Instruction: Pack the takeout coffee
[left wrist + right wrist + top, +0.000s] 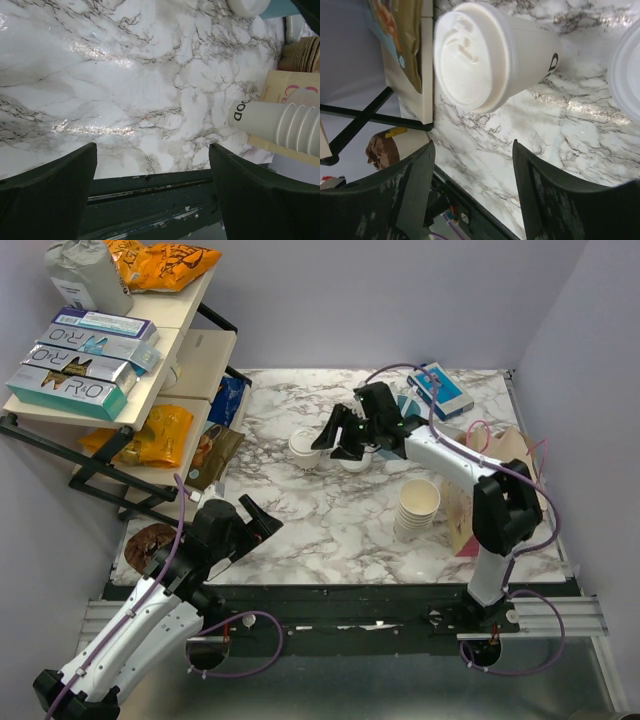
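The takeout coffee [303, 448], a small white paper cup with a white lid, stands on the marble table toward the back centre. In the right wrist view the takeout coffee [485, 55] fills the upper middle, with dark lettering on its side. My right gripper [336, 442] is open just right of the cup and does not touch it. In its own view the right gripper [473, 145] holds nothing, and bare marble lies between the jaws. My left gripper [262, 521] is open and empty near the table's front left edge, and it also shows in the left wrist view [152, 150].
A stack of lidless cream cups [417, 508] stands right of centre, also in the left wrist view [280, 122]. A brown paper bag [505, 455] lies at the right. A second white lid [352, 462] sits beside the coffee. A shelf [120, 390] with boxes and snack bags stands left.
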Robot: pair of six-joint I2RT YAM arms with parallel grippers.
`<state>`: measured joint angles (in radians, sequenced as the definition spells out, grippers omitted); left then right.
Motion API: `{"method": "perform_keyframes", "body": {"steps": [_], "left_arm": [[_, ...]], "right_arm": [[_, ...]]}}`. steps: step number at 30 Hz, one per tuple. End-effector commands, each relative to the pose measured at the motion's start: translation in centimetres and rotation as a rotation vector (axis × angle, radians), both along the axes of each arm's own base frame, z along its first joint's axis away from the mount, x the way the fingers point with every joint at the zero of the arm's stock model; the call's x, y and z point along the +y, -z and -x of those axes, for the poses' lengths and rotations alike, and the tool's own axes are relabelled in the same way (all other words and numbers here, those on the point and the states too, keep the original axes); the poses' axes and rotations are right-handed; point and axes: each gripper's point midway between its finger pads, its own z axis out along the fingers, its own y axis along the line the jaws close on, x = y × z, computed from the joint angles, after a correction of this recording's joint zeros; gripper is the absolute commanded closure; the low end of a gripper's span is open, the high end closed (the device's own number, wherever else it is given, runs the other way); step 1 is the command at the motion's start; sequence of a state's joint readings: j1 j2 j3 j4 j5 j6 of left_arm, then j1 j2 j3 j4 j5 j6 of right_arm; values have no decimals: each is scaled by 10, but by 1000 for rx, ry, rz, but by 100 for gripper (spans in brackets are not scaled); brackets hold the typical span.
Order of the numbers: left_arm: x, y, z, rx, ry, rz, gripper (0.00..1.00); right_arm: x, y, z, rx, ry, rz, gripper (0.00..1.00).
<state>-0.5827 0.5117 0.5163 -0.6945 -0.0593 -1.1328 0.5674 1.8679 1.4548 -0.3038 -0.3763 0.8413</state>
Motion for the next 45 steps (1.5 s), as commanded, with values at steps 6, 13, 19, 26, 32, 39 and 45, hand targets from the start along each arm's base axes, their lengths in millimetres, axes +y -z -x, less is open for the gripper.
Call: {"method": "perform_keyframes", "body": {"steps": [6,13,19,26,32,39,45], "left_arm": [[-6,-30,-5,-81,39,32,1],[-15,-54,-13,-174,119,13,1],[-22,-67,-26,-231,175,-34,1],[-39,-62,-35,-216,238,-33,1],[-41,-55,-33,-198,263,-46,1],[-36,-56,-35,-213,246,-66,1],[-36,-54,-36,-200,249,-76,1]], "right_arm": [[-57,-132,2,-525,-16,146,7],[-162,-206,-11,-808,275,433,0],[-246,-203,-22,-679,420,621,0],[-252,-165,-52,-557,341,754,1],[-276,-122,-70,-392,398,882,4],[-310,-83,-59,-254,465,930,9],[-332,-57,-40,-175,460,966,14]]}}
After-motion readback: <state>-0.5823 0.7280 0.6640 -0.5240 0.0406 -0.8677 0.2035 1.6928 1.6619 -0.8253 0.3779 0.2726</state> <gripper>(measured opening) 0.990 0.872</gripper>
